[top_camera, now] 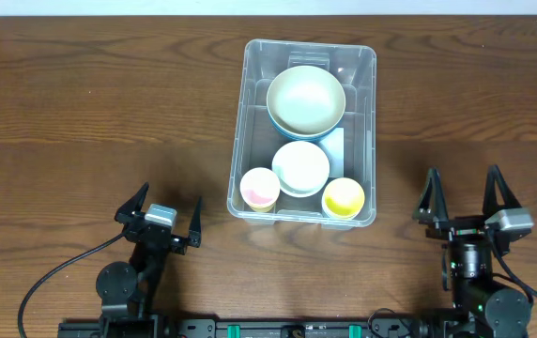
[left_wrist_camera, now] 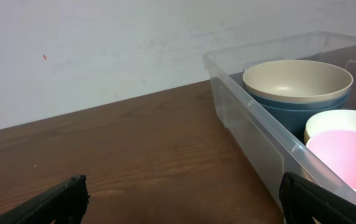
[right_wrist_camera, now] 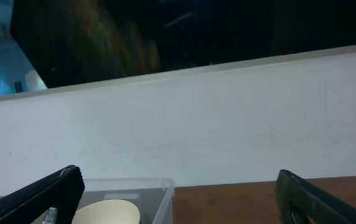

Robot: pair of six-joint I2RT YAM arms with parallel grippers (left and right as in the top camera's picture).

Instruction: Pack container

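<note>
The clear container [top_camera: 248, 113] stands at the table's centre. It holds a large cream bowl [top_camera: 306, 99] nested in a blue one, a white bowl [top_camera: 300, 166], a pink cup [top_camera: 260, 189] and a yellow cup [top_camera: 344, 197]. My left gripper [top_camera: 159, 218] is open and empty, to the container's lower left. My right gripper [top_camera: 466, 205] is open and empty, to its lower right. The left wrist view shows the container's wall [left_wrist_camera: 252, 124], the cream bowl [left_wrist_camera: 297, 79] and the pink cup [left_wrist_camera: 346, 155] at the right, and table between open fingers [left_wrist_camera: 181, 202]. The right wrist view shows the container's corner [right_wrist_camera: 162, 190] and open fingers [right_wrist_camera: 178, 199].
The wooden table [top_camera: 99, 103] spreads to both sides of the container. A white wall [left_wrist_camera: 103, 43] runs behind the table's far edge. Black cables [top_camera: 53, 277] trail near the left arm's base.
</note>
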